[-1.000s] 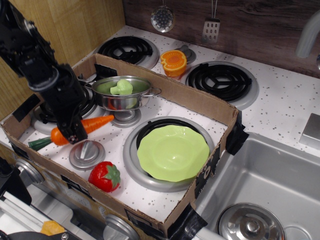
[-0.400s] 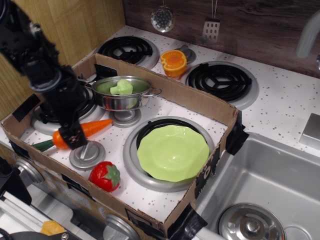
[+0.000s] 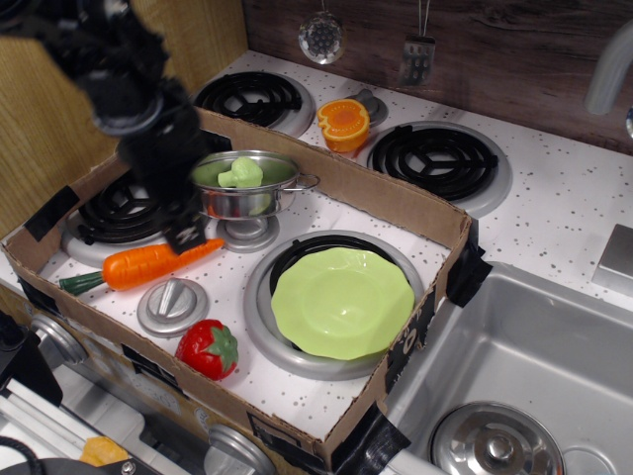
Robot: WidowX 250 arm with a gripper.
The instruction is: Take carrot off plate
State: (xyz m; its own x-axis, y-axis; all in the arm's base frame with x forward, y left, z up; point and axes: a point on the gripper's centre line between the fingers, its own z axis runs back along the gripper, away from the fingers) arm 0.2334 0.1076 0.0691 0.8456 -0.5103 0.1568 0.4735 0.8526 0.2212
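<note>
The orange carrot [image 3: 140, 265] with its dark green stem end lies flat on the white stovetop, left of the plate, between the left burner and a grey knob. The light green plate [image 3: 341, 302] sits empty on the front burner inside the cardboard box. My gripper [image 3: 185, 234] hangs just above the carrot's tapered tip, lifted clear of it and holding nothing. Its black arm is blurred, and it rises up and to the left.
A steel pot [image 3: 244, 186] holding a green piece stands just right of the gripper. A red strawberry [image 3: 209, 348] and a grey knob [image 3: 172, 303] lie near the front. Cardboard box walls [image 3: 396, 203] ring the area. An orange half [image 3: 343, 124] sits behind the box, and a sink [image 3: 524, 366] is at the right.
The gripper let go of the carrot, which now lies on the stovetop. The gripper rose and moved back and to the right, towards the pot.
</note>
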